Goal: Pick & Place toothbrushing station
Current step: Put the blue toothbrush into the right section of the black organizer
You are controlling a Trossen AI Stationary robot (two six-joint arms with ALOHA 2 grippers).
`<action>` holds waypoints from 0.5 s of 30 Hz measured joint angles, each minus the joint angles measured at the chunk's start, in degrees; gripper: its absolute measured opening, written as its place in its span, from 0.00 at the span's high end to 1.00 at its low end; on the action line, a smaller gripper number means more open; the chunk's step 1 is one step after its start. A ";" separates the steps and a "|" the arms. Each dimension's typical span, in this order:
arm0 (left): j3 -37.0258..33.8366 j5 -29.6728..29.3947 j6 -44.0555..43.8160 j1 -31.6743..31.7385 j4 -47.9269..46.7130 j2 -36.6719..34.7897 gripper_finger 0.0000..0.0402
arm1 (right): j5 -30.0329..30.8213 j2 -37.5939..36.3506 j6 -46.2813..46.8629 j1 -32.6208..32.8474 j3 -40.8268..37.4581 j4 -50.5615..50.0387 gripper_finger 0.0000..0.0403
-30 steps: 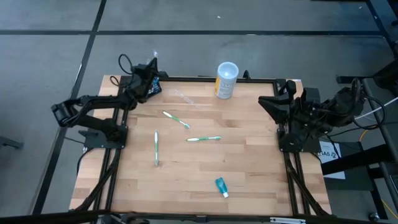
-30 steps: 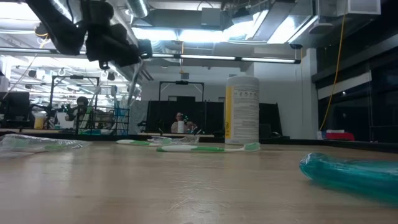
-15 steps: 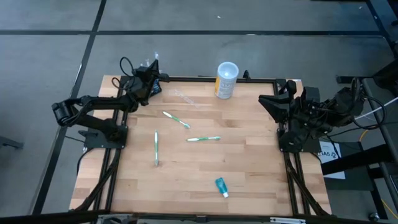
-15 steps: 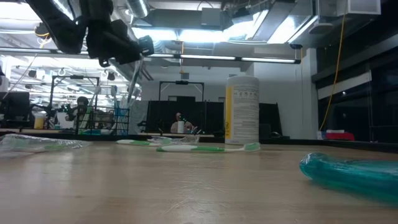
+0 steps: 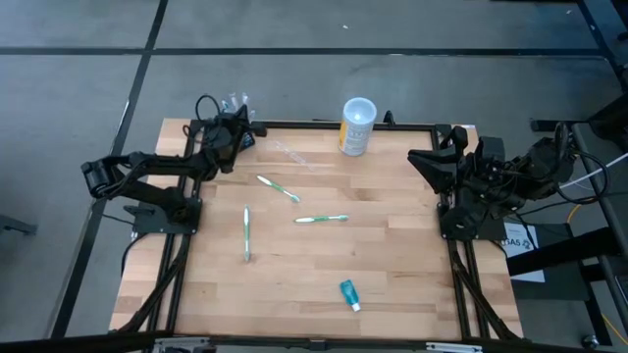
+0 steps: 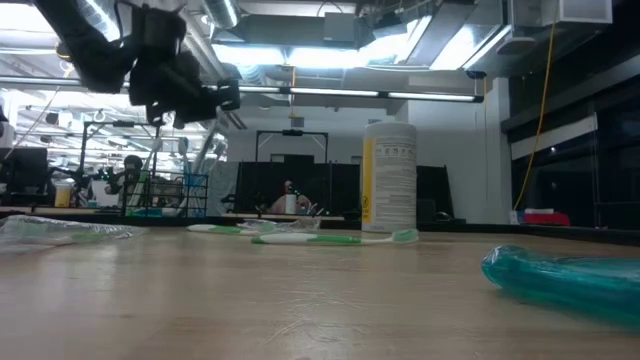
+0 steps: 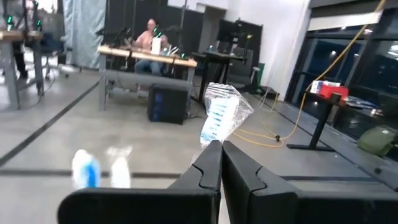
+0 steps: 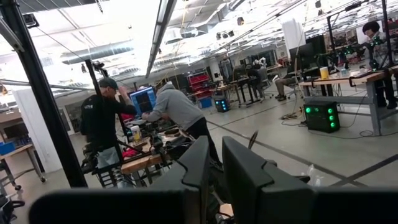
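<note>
Left gripper [image 5: 235,106], up over the table [image 5: 392,245] left of the cup [image 5: 357,126], pinches a toothbrush in a clear plastic wrapper [image 7: 222,115]; right gripper [image 5: 424,160] waits beside the cup, fingers slightly apart

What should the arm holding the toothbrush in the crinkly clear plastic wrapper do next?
Probably let go. The left gripper is shut on the toothbrush in the clear crinkly plastic wrapper, above the wooden table's far left corner, so opening would likely drop it in with the other toothbrushes.

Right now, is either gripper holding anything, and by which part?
The left gripper pinches a toothbrush in a clear plastic wrapper by its bottom edge, over the table's far left corner. The right gripper holds nothing visible.
</note>
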 joint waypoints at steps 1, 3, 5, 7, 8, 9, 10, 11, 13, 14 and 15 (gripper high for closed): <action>-0.80 -0.35 -1.31 0.00 0.07 0.00 1.00 | 0.00 0.00 0.00 0.00 0.00 0.01 0.88; -2.53 -1.65 -3.72 -0.02 0.34 0.00 1.00 | 0.00 0.00 0.04 0.00 0.00 0.00 0.88; -3.89 -2.53 -5.61 0.00 1.12 0.02 1.00 | 0.51 0.00 0.04 0.00 0.00 -0.01 0.88; -4.85 -2.59 -6.84 0.00 1.76 0.02 1.00 | 0.98 0.00 0.04 0.00 0.00 -0.02 0.88; -5.28 -2.55 -7.26 -0.01 2.13 0.02 1.00 | 1.03 0.00 0.02 0.00 0.00 -0.01 0.88; -5.66 -2.46 -7.85 -0.02 2.41 0.01 1.00 | 1.03 0.00 0.02 0.00 0.00 -0.02 0.88; -5.95 -2.22 -8.53 -0.02 2.53 0.00 1.00 | 1.03 0.00 0.02 0.00 0.00 -0.02 0.88; -6.31 -2.07 -9.19 0.00 2.60 0.02 1.00 | 1.03 0.00 0.02 0.00 0.00 -0.02 0.88; -6.83 -1.85 -10.64 -0.02 2.63 0.01 1.00 | 1.01 0.00 0.02 0.00 0.00 -0.02 0.88; -7.11 -1.83 -11.26 -0.02 2.78 0.00 1.00 | 1.01 0.00 0.02 0.00 0.00 -0.02 0.88; -7.35 -1.83 -11.77 -0.02 2.78 0.00 1.00 | 1.01 0.00 0.04 0.00 0.00 -0.02 0.88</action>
